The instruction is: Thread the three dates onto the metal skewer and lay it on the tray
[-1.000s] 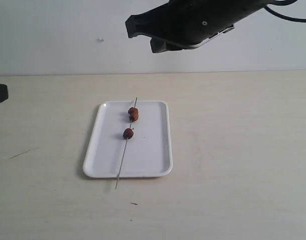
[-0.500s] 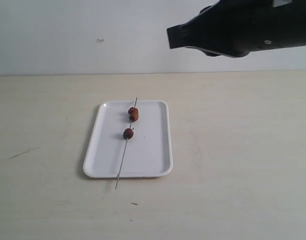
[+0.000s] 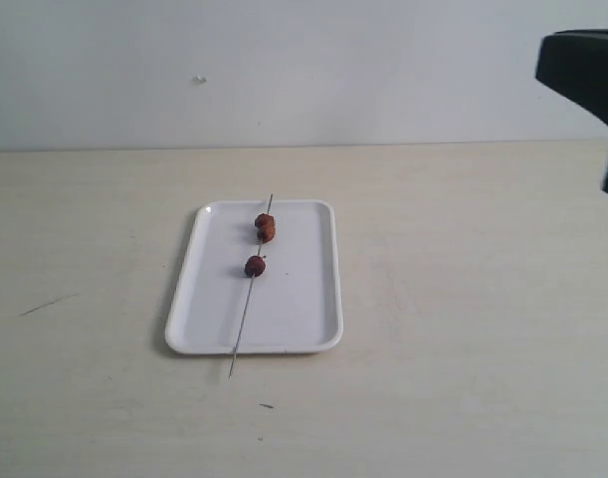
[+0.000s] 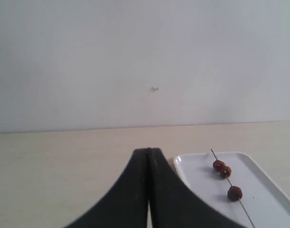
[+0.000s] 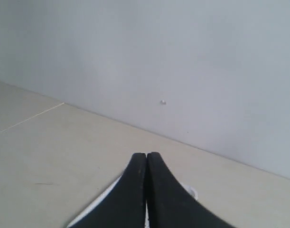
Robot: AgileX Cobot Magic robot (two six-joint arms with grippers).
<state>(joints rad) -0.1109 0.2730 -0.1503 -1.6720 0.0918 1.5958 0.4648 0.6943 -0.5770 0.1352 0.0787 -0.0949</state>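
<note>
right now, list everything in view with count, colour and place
tray: one, white, middle of the table
skewer: one, grey metal, lying lengthwise on the tray, near tip past the rim
dates: three, dark reddish-brown, threaded on the skewer; two touching at the far end, one apart
table: one, pale beige
wall: one, whitish, behind the table
left jaws: one pair, black, shut, empty
right jaws: one pair, black, shut, empty; right arm at the exterior view's right edge
</note>
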